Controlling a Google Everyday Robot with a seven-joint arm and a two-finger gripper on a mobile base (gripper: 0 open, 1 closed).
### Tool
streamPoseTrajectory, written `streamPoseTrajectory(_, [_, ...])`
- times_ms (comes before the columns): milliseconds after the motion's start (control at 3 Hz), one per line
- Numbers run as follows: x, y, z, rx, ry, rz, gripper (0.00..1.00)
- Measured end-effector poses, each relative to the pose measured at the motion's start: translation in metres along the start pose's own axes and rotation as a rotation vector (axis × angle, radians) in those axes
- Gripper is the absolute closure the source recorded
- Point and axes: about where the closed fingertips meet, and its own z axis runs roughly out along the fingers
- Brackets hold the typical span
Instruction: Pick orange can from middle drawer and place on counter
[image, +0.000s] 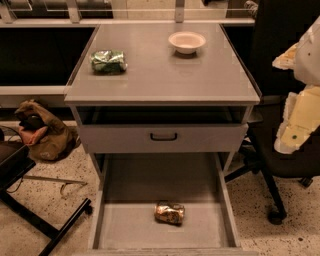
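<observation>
The orange can (169, 212), dented and coppery, lies on its side on the floor of the middle drawer (125, 225). The drawer is pulled far out towards me and the can sits near its front middle. The counter (165, 80) is the grey top of the cabinet above it. My gripper (299, 120) shows as pale cream and white arm parts at the right edge. It hangs level with the counter's front edge, to the right of the cabinet, far above and to the right of the can. It holds nothing that I can see.
A green dented can (108, 61) lies at the counter's back left and a white bowl (187, 42) at its back right. A grey drawer front with a black handle (163, 136) sits under the counter. A black office chair (280, 160) stands right; a brown bag (42, 132) and black frame (35, 210) left.
</observation>
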Motion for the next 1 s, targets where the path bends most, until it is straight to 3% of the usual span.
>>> streamPoseTrajectory(667, [0.000,0.000,0.006,0.012,-0.007,0.015,0.00])
streamPoseTrajectory(1000, [-0.001,0.012,0.046,-0.015,-0.051,0.061,0.00])
